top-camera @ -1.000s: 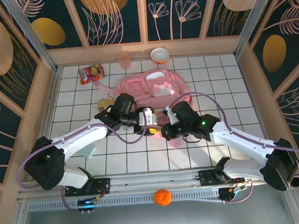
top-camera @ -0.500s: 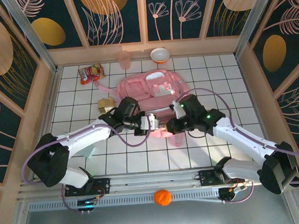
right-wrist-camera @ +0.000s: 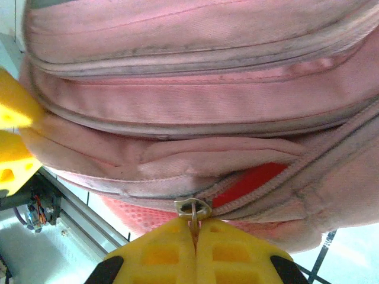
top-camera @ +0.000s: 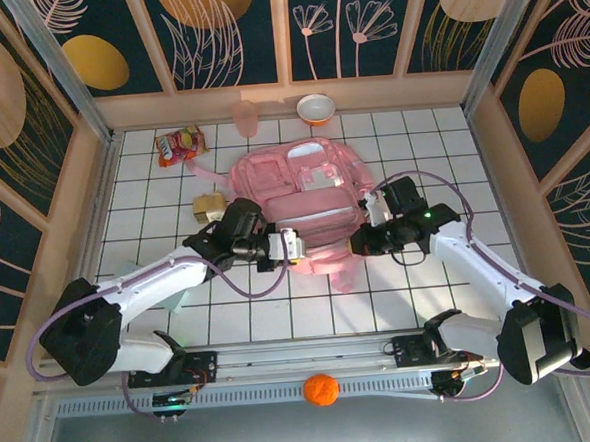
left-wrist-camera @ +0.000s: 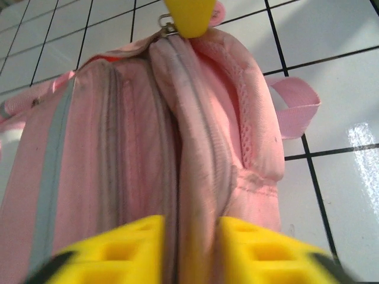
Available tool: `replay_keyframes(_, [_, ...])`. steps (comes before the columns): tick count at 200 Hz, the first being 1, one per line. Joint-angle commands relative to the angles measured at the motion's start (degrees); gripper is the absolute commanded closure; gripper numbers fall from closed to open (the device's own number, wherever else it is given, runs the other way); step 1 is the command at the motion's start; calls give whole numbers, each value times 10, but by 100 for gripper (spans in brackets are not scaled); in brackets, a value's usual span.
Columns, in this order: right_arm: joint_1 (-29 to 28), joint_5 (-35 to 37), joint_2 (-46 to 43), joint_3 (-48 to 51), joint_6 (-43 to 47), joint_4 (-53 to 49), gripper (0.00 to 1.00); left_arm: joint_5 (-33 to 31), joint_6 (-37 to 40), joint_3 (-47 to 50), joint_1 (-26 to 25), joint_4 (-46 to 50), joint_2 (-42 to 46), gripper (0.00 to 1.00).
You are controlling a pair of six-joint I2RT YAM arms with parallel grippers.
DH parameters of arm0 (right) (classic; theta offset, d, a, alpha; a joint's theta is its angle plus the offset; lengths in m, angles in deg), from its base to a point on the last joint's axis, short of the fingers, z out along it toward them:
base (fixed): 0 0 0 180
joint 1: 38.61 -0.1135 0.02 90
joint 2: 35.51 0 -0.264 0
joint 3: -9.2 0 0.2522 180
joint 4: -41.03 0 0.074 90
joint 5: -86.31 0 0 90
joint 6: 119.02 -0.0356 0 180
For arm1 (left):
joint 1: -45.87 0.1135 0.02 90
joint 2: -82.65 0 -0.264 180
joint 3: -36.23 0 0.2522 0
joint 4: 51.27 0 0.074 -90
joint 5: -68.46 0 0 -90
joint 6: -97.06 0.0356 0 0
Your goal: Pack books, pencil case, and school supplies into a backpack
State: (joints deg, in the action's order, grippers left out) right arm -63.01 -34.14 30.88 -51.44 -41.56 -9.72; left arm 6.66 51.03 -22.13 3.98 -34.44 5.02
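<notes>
backpack point(top-camera: 298, 186): one, pink, middle of the tabletop point(top-camera: 422, 163)
zip pull point(right-wrist-camera: 192, 208): one in sight, metal
tan-yellow block point(top-camera: 210, 205): one, at 9 o'clock of the backpack
snack packet point(top-camera: 180, 145): one, red-orange, at 11 o'clock
cup point(top-camera: 246, 117): one, pink, near 12 o'clock
bowl point(top-camera: 316, 108): one, white with an orange rim, also near 12 o'clock
orange ball point(top-camera: 321, 390): one, at 6 o'clock, on the near rail
arms: two
end effectors: two, the left end effector point(top-camera: 299, 248) and the right end effector point(top-camera: 357, 244)
yellow fingers: two on each

light: bright, even, from above
glare: white patch on tile point(left-wrist-camera: 361, 133)
shadows: faint, soft
focus: backpack point(right-wrist-camera: 177, 106) fabric sharp; left gripper fingertips blurred, close to lens
</notes>
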Motion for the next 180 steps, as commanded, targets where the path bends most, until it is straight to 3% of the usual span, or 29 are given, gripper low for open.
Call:
replay_keyframes(1, [-13,-17,-21,-19,-13,21,100,39,-106,-18,-5,-28,19,41])
replay_keyframes(17, [-15,-23,-25,-14,-22,32,100,-1,-178,-14,-53,-102,9,34])
replay_keyframes(41, [-18,-24,-22,-14,-22,33,100,-72,-253,-61,-114,-108,-50,28])
replay_keyframes(92, [-24,-24,-17,-23,-18,30,100,-150,-334,-92,-144,-129,-126,36])
replay_keyframes(120, [-26,-27,-22,-27,-18,31,100,-182,-323,-98,-144,-124,-145,55])
replay_keyframes(148, [-23,-4,-27,-30,-19,21,100,-201,-268,-91,-144,-92,-138,100])
replay_keyframes(180, [31,30,-32,-21,-20,5,100,-162,-178,-51,-129,-49,-83,100])
